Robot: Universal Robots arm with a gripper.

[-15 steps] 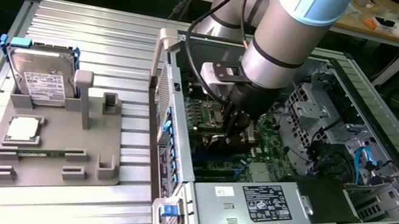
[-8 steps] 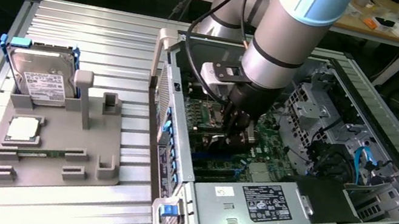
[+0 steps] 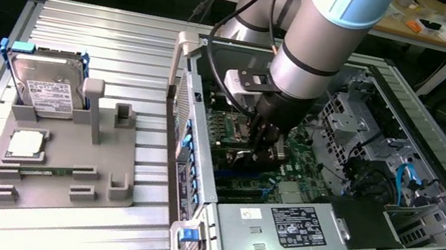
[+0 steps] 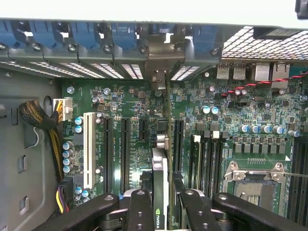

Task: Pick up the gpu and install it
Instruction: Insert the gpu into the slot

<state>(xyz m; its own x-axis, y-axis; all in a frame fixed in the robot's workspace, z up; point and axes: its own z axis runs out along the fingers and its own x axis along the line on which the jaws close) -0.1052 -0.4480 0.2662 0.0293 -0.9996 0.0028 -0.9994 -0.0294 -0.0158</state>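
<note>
One hand (image 4: 162,197) is clamping the gpu (image 4: 159,168) edge-on over the motherboard slots (image 4: 125,149), case walls (image 3: 191,161) crowding close around, ribbed counter (image 3: 110,36) stretching outside.

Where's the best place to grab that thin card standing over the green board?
Grip the gpu by its upper edge, a pincer finger on each flat face, coming from the case's open side. It stands edge-on and thin, and its lower edge must stay free for the motherboard slots.
</note>
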